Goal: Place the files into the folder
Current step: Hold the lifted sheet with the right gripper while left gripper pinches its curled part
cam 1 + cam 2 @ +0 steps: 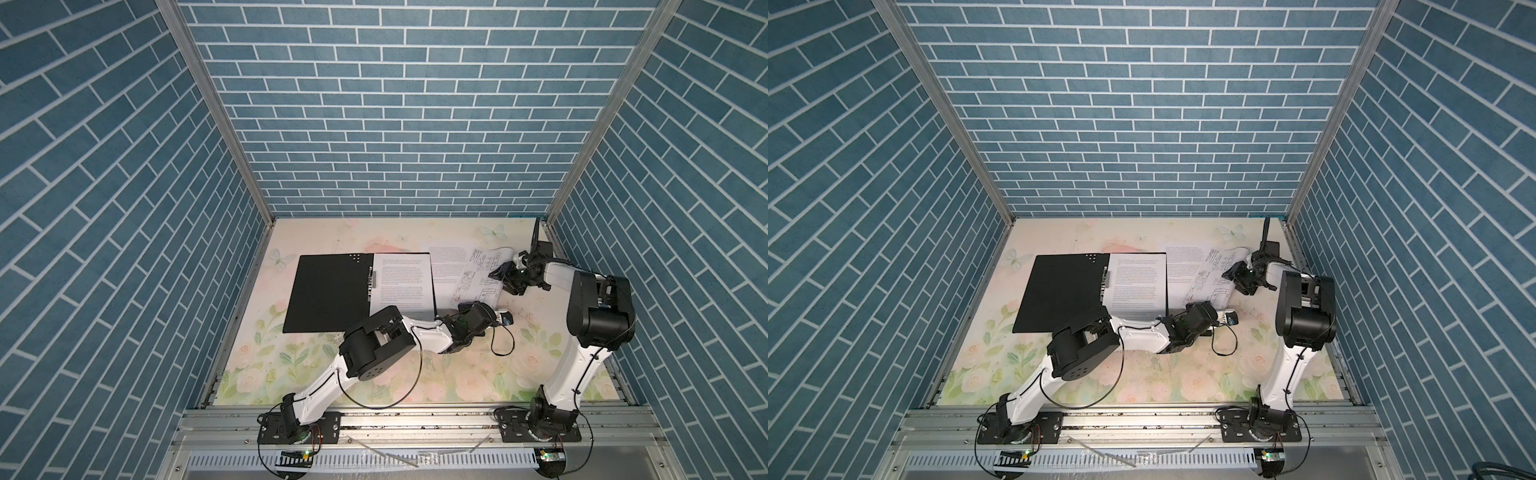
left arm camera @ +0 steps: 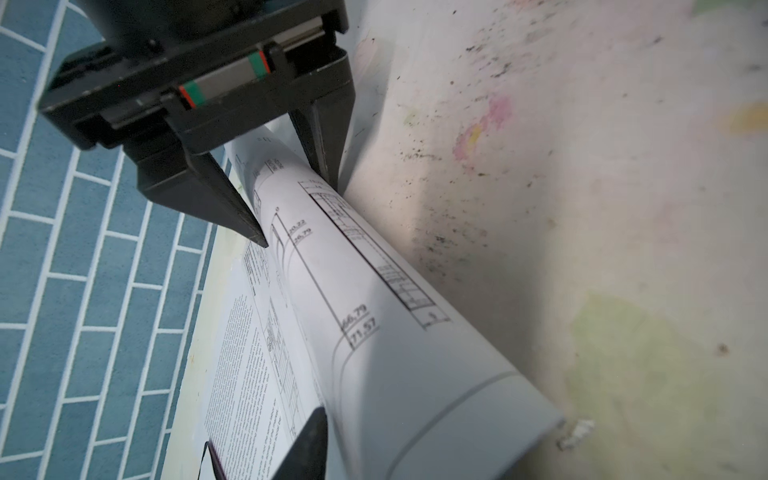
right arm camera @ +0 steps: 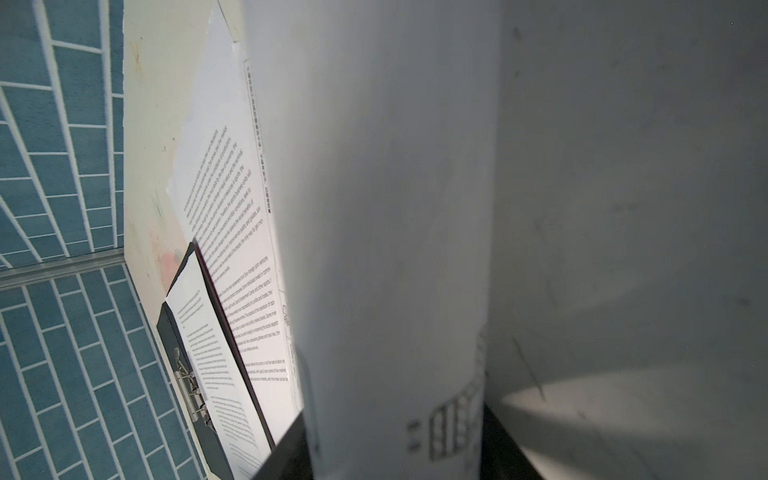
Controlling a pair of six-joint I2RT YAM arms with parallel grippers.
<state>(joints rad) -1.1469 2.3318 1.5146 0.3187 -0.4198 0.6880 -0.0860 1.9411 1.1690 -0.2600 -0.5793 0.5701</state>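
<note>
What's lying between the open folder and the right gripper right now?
Two loose files: a text-only sheet next to the folder, and the drawing sheet overlapping it, its curled edge in the right gripper. Both top views show this.

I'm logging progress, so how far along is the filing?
Done: one text page lies in the open folder. In hand: the right gripper pinches the curled drawing sheet, the left gripper at its edge. Left: that sheet and the loose text sheet, both outside the folder.

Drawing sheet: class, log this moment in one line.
drawing sheet curled; right gripper grips far end; left gripper at near end; folder open
</note>
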